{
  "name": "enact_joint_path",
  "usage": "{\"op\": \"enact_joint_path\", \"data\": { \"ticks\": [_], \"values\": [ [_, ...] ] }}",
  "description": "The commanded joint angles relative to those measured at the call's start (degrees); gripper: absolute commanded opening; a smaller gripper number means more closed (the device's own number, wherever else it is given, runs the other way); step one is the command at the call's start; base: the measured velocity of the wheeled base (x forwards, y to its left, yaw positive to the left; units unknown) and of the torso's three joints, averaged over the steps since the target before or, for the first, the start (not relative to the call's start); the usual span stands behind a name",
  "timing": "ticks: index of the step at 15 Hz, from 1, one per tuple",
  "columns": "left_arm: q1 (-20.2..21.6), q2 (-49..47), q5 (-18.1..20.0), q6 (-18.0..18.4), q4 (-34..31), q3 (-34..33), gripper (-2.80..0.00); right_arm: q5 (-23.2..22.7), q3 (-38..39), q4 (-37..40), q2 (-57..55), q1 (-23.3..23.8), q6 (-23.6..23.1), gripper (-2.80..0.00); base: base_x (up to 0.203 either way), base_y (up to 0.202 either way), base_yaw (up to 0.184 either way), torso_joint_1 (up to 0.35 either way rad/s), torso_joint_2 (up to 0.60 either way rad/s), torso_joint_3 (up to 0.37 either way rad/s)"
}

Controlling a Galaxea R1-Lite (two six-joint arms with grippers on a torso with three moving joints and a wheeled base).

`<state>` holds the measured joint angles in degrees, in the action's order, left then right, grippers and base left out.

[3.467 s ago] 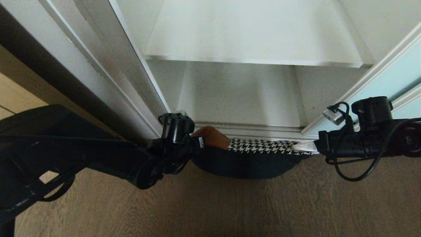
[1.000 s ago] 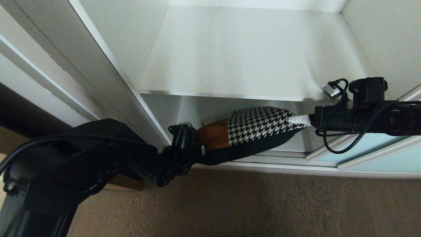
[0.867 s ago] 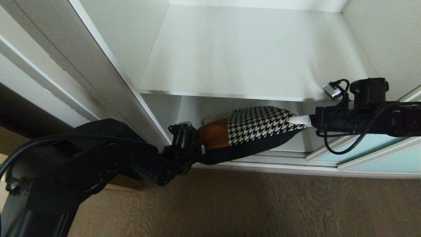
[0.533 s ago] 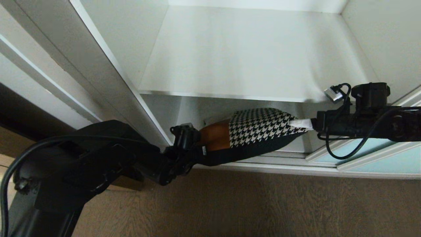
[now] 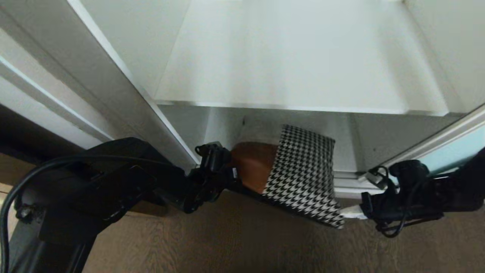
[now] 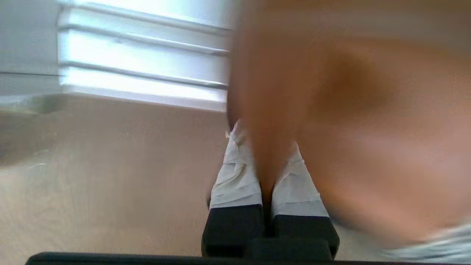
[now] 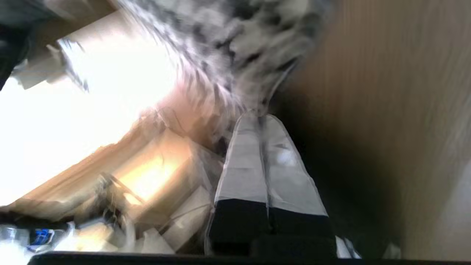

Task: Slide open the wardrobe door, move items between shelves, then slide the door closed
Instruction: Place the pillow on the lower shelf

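The patchwork cushion hangs slanted in front of the wardrobe's lower opening, houndstooth patch facing up and the brown leather patch on its left. My left gripper is shut on the brown corner; the leather is pinched between its taped fingers. My right gripper sits low over the floor, shut at the houndstooth corner. The upper shelf is bare; the lower shelf shows beneath it. The aqua sliding wardrobe door stands pushed to the right.
Brown wood floor lies in front of the wardrobe. The white door track runs along the wardrobe's bottom edge. The white frame post rises on the left, close beside my left arm.
My right gripper has dropped from shelf height to just above the floor, pulling the cushion's right corner down and out. The left gripper has moved lower too. The view shifted a little.
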<state>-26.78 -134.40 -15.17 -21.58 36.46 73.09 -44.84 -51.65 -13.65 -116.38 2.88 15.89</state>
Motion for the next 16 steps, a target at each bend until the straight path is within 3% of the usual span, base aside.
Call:
{"op": "enact_joint_path", "data": {
  "ticks": [1, 4, 9, 13, 16],
  "values": [
    [0.02, 1.02, 0.14, -0.47, 0.37, -0.05, -2.80, -1.55, 2.97, -7.57, 6.91, -0.78, -1.61, -2.80, 0.000, 0.000, 0.000, 0.040, 0.09, -0.025],
    [0.06, 1.25, 0.23, -0.48, 0.37, 0.32, -2.80, -1.53, 6.29, -10.34, 12.14, -1.25, -1.65, -2.80, 0.000, 0.000, 0.000, -0.001, -0.02, 0.005],
    [0.95, -0.07, 0.19, -0.83, 0.12, 0.91, -2.80, -1.28, 1.98, -10.01, 5.60, -1.22, -0.86, -2.80, 0.000, 0.000, 0.000, 0.000, 0.00, 0.000],
    [1.52, -1.16, 0.06, -0.79, -0.36, 5.15, -2.80, -1.30, 3.15, -9.75, 5.10, -0.40, -0.96, -2.80, 0.000, 0.000, 0.000, 0.000, 0.00, 0.000],
    [2.13, -2.86, -0.68, -0.75, -2.82, 12.20, -2.80, -1.30, 5.31, -10.16, 5.36, 0.04, -1.14, -2.80, 0.000, 0.000, 0.000, 0.000, 0.00, 0.000]
  ]
}}
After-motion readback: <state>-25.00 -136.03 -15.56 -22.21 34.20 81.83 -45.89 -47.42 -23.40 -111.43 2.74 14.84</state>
